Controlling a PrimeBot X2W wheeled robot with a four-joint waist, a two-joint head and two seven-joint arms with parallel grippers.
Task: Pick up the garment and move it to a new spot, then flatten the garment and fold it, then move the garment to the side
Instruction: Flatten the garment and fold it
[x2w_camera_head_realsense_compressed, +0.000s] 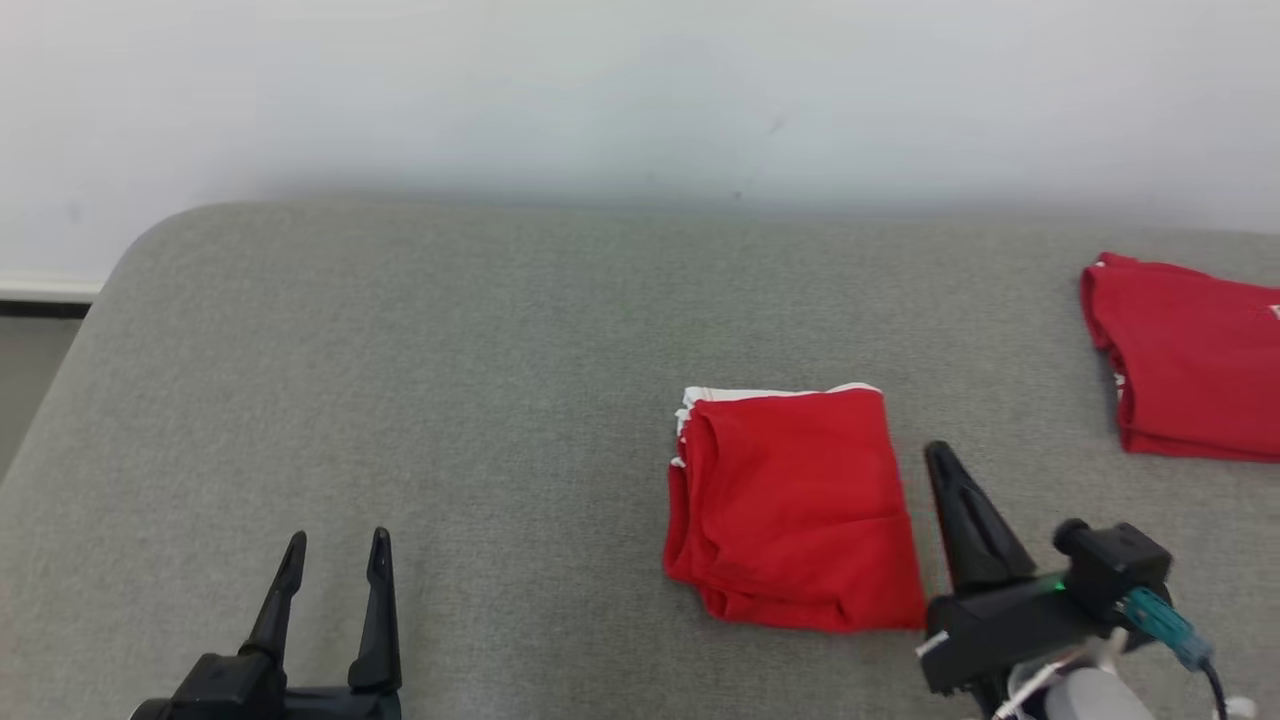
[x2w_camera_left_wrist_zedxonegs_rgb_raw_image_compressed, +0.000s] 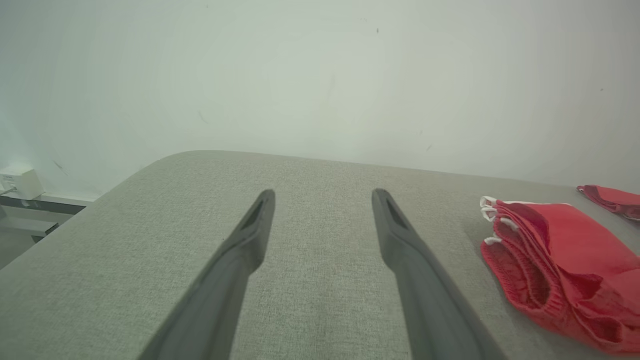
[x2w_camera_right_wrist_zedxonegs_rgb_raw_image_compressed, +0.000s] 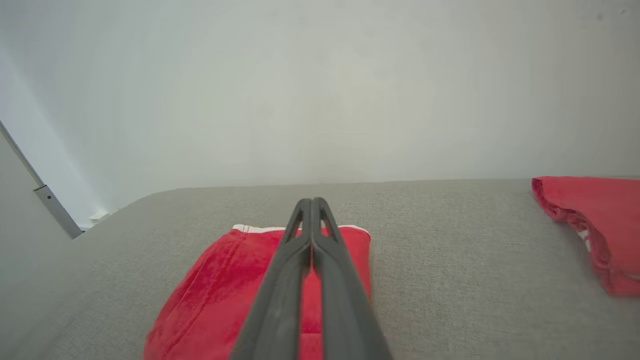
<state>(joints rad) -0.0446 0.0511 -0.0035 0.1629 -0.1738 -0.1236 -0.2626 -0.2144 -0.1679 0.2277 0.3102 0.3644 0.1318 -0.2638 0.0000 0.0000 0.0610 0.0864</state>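
Note:
The garment (x2w_camera_head_realsense_compressed: 790, 510) is red with white trim, folded into a rough square on the grey padded table (x2w_camera_head_realsense_compressed: 450, 350). It also lies at the right in the left wrist view (x2w_camera_left_wrist_zedxonegs_rgb_raw_image_compressed: 560, 270) and under the fingers in the right wrist view (x2w_camera_right_wrist_zedxonegs_rgb_raw_image_compressed: 215, 295). My right gripper (x2w_camera_head_realsense_compressed: 937, 455) is shut with nothing in it, just beside the garment's right edge; its closed fingers (x2w_camera_right_wrist_zedxonegs_rgb_raw_image_compressed: 311, 201) point over the cloth. My left gripper (x2w_camera_head_realsense_compressed: 338, 540) stands open and empty at the lower left, well apart from the garment, its fingers (x2w_camera_left_wrist_zedxonegs_rgb_raw_image_compressed: 250, 235) spread over bare table.
A second folded red garment (x2w_camera_head_realsense_compressed: 1190, 360) lies at the table's far right edge, also seen in the right wrist view (x2w_camera_right_wrist_zedxonegs_rgb_raw_image_compressed: 590, 215). A pale wall (x2w_camera_head_realsense_compressed: 640, 100) rises behind the table. The table's rounded left corner (x2w_camera_head_realsense_compressed: 150, 240) drops to the floor.

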